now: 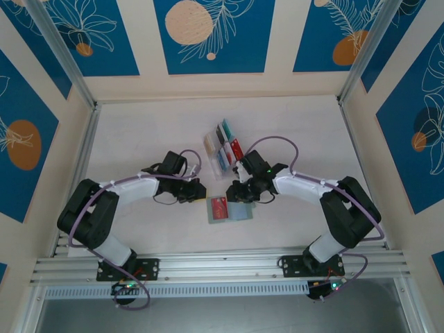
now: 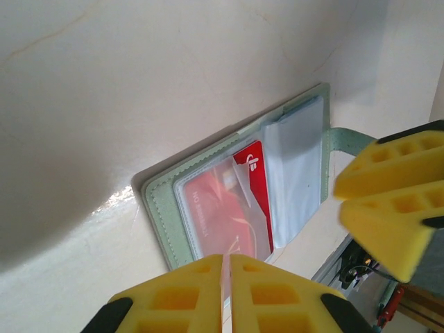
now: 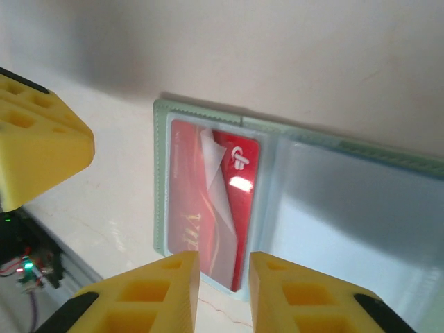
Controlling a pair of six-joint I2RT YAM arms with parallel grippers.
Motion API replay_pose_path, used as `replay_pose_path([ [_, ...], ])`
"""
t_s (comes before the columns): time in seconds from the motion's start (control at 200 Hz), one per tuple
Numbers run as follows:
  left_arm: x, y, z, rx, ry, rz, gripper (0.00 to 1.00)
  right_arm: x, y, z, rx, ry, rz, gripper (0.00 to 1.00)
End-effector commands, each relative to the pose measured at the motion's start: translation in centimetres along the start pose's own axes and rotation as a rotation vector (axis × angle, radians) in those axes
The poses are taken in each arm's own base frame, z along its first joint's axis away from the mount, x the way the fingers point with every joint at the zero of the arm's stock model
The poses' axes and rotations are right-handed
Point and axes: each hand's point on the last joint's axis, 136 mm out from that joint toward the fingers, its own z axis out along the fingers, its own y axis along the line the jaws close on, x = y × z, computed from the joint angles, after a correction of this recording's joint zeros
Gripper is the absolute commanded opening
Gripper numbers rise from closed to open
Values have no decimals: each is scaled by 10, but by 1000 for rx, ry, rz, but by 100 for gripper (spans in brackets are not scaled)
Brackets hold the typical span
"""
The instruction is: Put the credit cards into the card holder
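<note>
The card holder (image 1: 241, 212) lies open and flat on the table between my two grippers, its sage cover (image 2: 156, 208) under clear inner pockets (image 3: 361, 222). One red credit card (image 1: 219, 207) sits in the left pocket, and a corner of the pocket's film curls up over the red card (image 2: 222, 215) (image 3: 208, 201). My right gripper (image 3: 224, 263) (image 1: 237, 191) hovers open just above the card's far right corner, with nothing between its fingers. My left gripper (image 2: 227, 262) (image 1: 195, 191) is shut at the holder's left edge, its pads pressed together. More credit cards (image 1: 229, 142) stand in a rack behind.
A clear slotted rack (image 1: 211, 142) with several coloured cards stands on the table behind the holder. The aluminium rail (image 1: 222, 267) runs along the near edge. My right gripper's yellow fingers (image 2: 388, 201) reach into the left wrist view, and the left gripper's fingers (image 3: 35, 146) into the right wrist view.
</note>
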Motion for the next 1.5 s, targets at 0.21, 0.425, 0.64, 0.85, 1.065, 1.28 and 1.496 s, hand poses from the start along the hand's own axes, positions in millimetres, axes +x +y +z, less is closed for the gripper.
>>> replay_pose_path([
  [0.21, 16, 2, 13, -9, 61, 20, 10, -7, -37, -3, 231, 24, -60, 28],
  [0.425, 25, 6, 29, -17, 91, 15, 10, -12, -41, 12, 256, 48, -82, 34],
  [0.64, 35, 18, 41, -46, 117, 0, 10, -4, -54, 26, 332, 75, -84, 34],
  [0.85, 43, 29, 48, -69, 135, -12, 9, 15, -68, 38, 429, 110, -65, 36],
  [1.065, 47, 34, 51, -77, 140, -16, 9, 21, -69, 38, 450, 104, -49, 17],
  [1.28, 51, 39, 53, -86, 144, -21, 9, 9, -55, 22, 432, 58, -73, 0],
  [1.496, 54, 43, 55, -89, 147, -28, 9, 0, -43, 7, 416, 19, -92, 0],
])
